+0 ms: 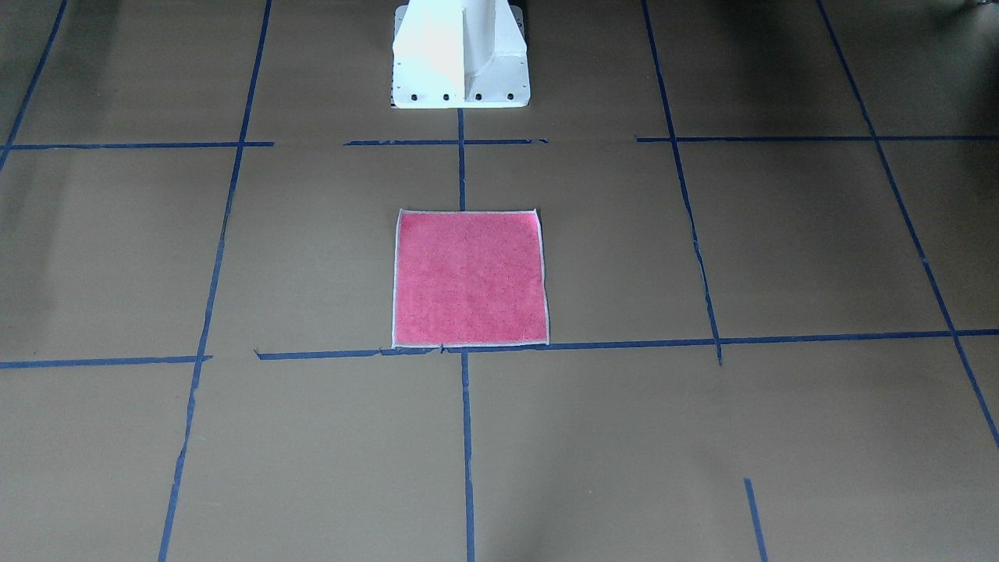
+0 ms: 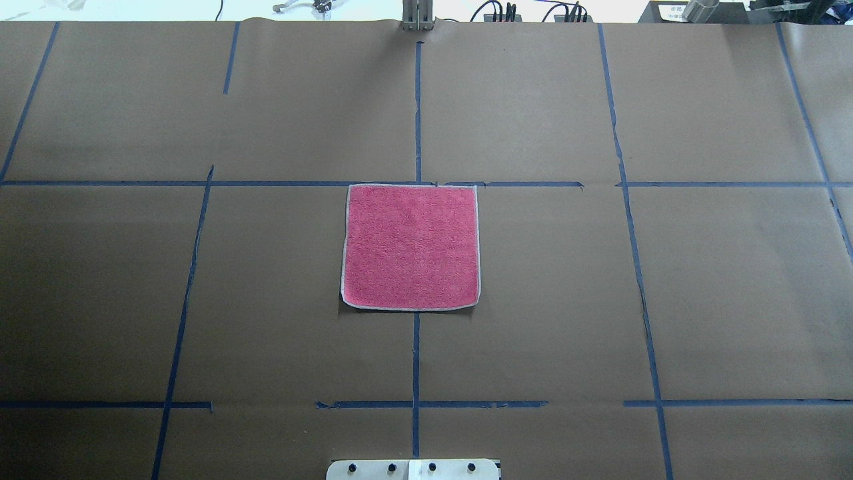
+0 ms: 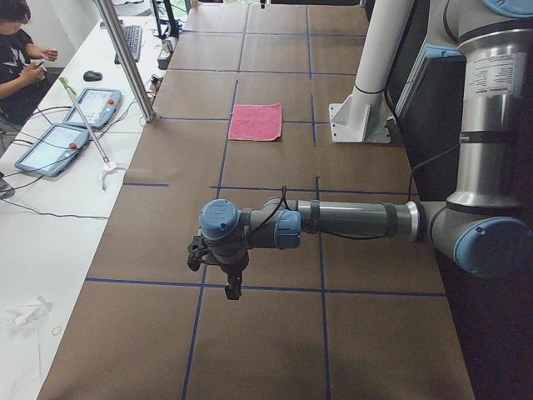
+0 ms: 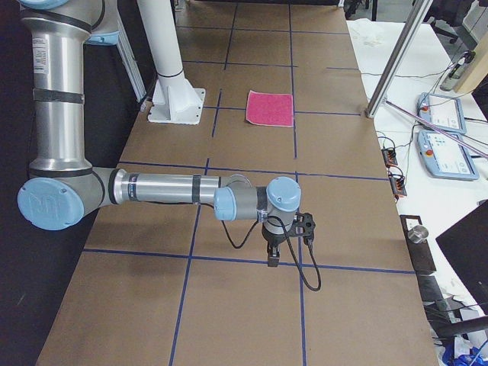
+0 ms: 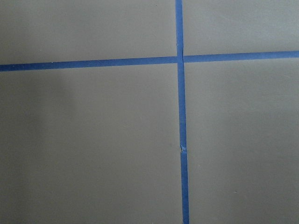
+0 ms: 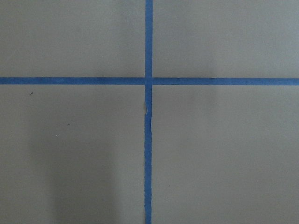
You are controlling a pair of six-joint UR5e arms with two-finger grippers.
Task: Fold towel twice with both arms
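The left claw (image 3: 232,287) hangs point-down over the bench (image 3: 275,350) at the near end of the exterior left view, on the outstretched left arm (image 3: 350,220). From this side we cannot tell how far it is open. The towel (image 3: 256,122) lies flat well beyond it, up the bench beside the white pedestal (image 3: 360,117), so the claw has no hold of it.

In the exterior right view the right claw (image 4: 273,255) hangs the same way on the right arm (image 4: 164,188), its opening likewise beyond our telling. The towel (image 4: 270,108) is again far up the bench, well apart.

In the overhead view no claw shows. The towel (image 2: 410,247) lies pink face up and unfolded, square, so it has no long axis. Its edges run with the blue tape (image 2: 416,360), its far edge lies along a cross line, and it sits across the middle line.

The front-facing view shows the towel (image 1: 468,277) centred before the pedestal (image 1: 460,62).

Both wrist views show only bare bench and tape crossings.

We judge that neither arm is clearly nearer. The towel lies between the two claws, so each must travel inward along the bench from its own end to reach its side of the cloth.
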